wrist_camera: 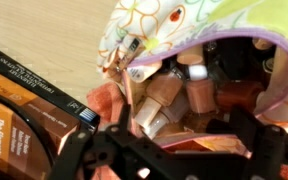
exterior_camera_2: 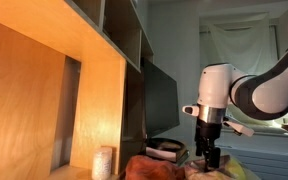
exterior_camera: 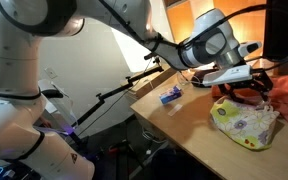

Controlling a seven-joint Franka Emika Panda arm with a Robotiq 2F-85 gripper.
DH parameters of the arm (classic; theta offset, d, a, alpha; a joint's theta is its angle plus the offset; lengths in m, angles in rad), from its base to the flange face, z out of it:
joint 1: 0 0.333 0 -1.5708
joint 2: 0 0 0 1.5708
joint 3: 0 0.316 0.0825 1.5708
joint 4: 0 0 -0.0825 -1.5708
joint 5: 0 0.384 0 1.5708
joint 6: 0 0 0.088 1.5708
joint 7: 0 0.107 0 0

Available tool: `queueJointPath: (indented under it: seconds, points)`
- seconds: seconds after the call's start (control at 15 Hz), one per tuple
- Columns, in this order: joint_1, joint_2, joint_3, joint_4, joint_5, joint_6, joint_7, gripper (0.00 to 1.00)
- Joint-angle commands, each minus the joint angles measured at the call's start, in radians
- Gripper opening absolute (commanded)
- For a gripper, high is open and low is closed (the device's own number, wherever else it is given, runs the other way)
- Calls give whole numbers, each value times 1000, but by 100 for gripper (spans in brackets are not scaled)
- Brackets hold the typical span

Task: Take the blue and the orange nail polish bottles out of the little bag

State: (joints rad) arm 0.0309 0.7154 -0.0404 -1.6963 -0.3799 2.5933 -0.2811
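The little bag (wrist_camera: 169, 22) lies open in the wrist view, its pale flowered side folded back and its mouth toward the camera. Several nail polish bottles crowd inside; one orange-brown bottle (wrist_camera: 167, 90) with a pale cap lies near the front. No blue bottle shows in the bag. My gripper (wrist_camera: 174, 152) hangs open just over the bag's near rim, its dark fingers (wrist_camera: 79, 150) spread wide with nothing gripped. In an exterior view the gripper (exterior_camera: 240, 88) hovers above the bag (exterior_camera: 246, 122). A small blue item (exterior_camera: 171, 95) lies on the desk, too small to identify.
A dark book-like case (wrist_camera: 29, 95) lies beside the bag. An orange-red cloth (exterior_camera: 284, 95) bunches behind the bag. The desk edge (exterior_camera: 174, 125) runs diagonally near the bag. A wooden shelf unit (exterior_camera_2: 74, 60) and a pale cylinder (exterior_camera_2: 104, 162) stand further along.
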Motion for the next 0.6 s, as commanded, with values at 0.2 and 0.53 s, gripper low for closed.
queueJointPath:
  seconds: [0.2,0.53]
  points:
    - [-34,60,47,109,49,-100,-92,100]
    - [-57,116,73,198,86,-180,-148,100]
